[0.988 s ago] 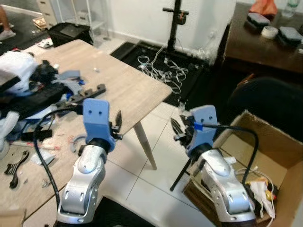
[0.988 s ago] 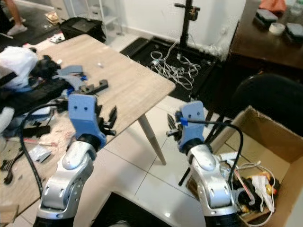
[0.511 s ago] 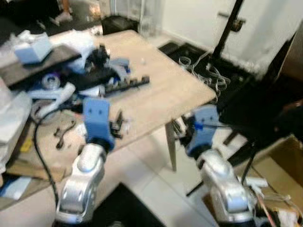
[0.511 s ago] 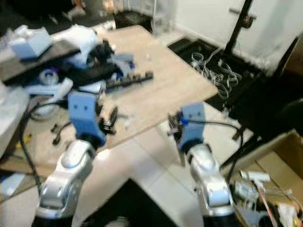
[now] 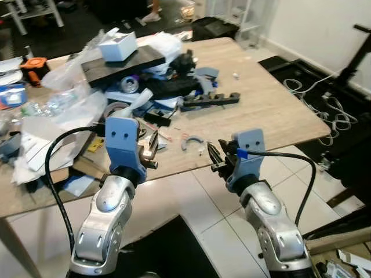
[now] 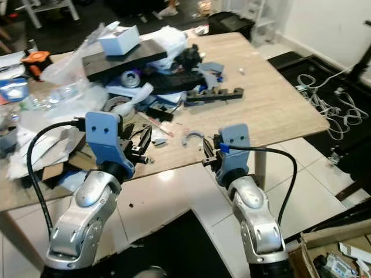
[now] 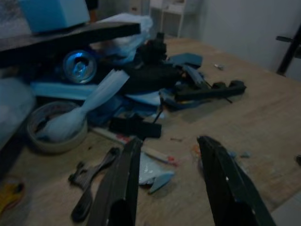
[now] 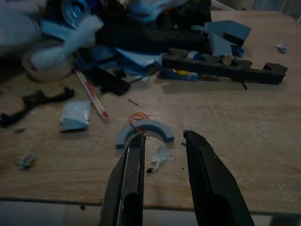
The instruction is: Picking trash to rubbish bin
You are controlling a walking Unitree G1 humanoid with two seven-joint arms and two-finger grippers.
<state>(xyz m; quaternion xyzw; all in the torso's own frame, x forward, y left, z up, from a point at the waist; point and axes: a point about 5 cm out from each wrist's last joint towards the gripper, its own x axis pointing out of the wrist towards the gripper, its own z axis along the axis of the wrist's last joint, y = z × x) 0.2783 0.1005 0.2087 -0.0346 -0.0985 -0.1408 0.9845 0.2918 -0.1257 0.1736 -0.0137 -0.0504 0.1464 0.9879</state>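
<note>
Currently both hands are held out over the near edge of the cluttered counter, and nothing is held in either. The right hand is seen with its fingers parted narrowly, and the left hand with its fingers parted wider.

Just ahead of the right hand's fingertips a small crumpled white scrap lies flat on the wood, touching nothing but the surface; it looks thin, light and easily pushed aside. Just beyond it lies a grey curved plastic piece with an orange rubber band resting on it.

To be done well, the pick is probably best made by the right hand being lowered straight onto the scrap, with the fingers set either side of it and closed only once both tips are down on the wood, so that the scrap is pinched rather than flicked away. The curved piece should be kept out of the grip unless it is also meant as trash.

Ahead of the left hand a folded white packet lies beside a black strap.
</note>
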